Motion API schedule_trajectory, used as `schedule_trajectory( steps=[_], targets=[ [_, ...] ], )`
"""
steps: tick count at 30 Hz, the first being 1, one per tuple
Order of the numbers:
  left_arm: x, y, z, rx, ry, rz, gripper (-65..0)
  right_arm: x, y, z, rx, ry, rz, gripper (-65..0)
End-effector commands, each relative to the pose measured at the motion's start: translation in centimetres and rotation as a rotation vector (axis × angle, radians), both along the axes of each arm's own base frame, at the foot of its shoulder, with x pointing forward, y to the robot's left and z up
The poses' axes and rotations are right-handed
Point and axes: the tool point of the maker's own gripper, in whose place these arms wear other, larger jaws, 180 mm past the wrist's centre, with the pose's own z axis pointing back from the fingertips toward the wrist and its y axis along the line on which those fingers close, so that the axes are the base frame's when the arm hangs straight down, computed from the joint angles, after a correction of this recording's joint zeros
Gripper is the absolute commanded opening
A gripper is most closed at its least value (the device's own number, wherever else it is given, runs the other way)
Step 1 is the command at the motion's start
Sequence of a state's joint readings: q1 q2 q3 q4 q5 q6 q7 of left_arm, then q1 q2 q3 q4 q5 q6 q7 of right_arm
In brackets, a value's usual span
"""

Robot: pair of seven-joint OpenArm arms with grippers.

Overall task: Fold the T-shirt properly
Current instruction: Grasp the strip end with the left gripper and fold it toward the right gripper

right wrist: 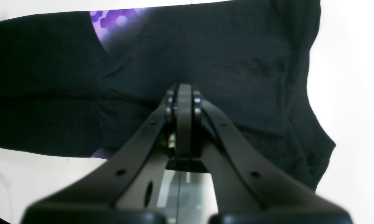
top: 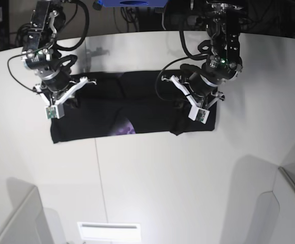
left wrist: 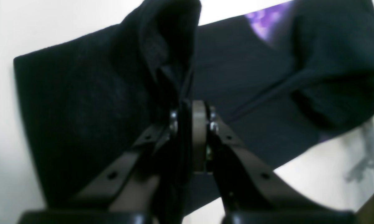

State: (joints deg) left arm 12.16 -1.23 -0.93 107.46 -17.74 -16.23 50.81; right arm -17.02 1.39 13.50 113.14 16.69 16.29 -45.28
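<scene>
White table [top: 152, 168] bears T-shirt [top: 137, 109]; left gripper [left wrist: 191, 109] pinches its lifted fold, right gripper [right wrist: 183, 93] clamped empty above

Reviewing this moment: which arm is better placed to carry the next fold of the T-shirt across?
Probably the left. Its pincer is shut on a raised bunch of the T-shirt, so cloth is already lifted. The right pincer is shut too, above flat cloth, and no pinched fabric shows.
</scene>
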Motion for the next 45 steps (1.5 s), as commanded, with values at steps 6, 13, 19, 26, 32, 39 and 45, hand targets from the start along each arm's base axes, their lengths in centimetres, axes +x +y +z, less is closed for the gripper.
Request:
schedule_trajectory(
  steps=[6, 13, 19, 26, 32, 39, 45],
  targets=[
    [1.4, -2.0, 0.3, -0.032, 0.03, -0.026, -65.0, 0.6, -0.1, 1.0, 0.005, -0.043, -0.004, -65.0],
    [2.0, -3.5, 0.0, -0.07, 0.047, -0.031, -65.0, 0.6, -0.1, 1.0, 0.005, -0.043, -0.004, -65.0],
    [1.7, -6.1, -0.4, -0.081, 0.064, -0.101, -65.0, 0.7, -0.1, 1.1, 0.004, -0.046, -0.006, -65.0],
    [1.9, -6.9, -0.7, -0.095, 0.076, -0.101, -65.0, 0.7, -0.1, 1.0, 0.004, -0.044, -0.006, -65.0],
    [2.0, -7.3, -1.3, -0.101, 0.095, -0.109, -65.0, 0.7, -0.2, 1.0, 0.003, -0.044, -0.005, -65.0],
    [2.4, -7.4, -1.0, -0.101, 0.086, -0.111, -65.0, 0.7, -0.2, 1.0, 0.003, -0.044, -0.005, -65.0],
    [2.5, -7.4, -0.9, -0.102, 0.082, -0.111, -65.0, 0.7, -0.1, 1.0, 0.003, -0.044, -0.004, -65.0]
  ],
)
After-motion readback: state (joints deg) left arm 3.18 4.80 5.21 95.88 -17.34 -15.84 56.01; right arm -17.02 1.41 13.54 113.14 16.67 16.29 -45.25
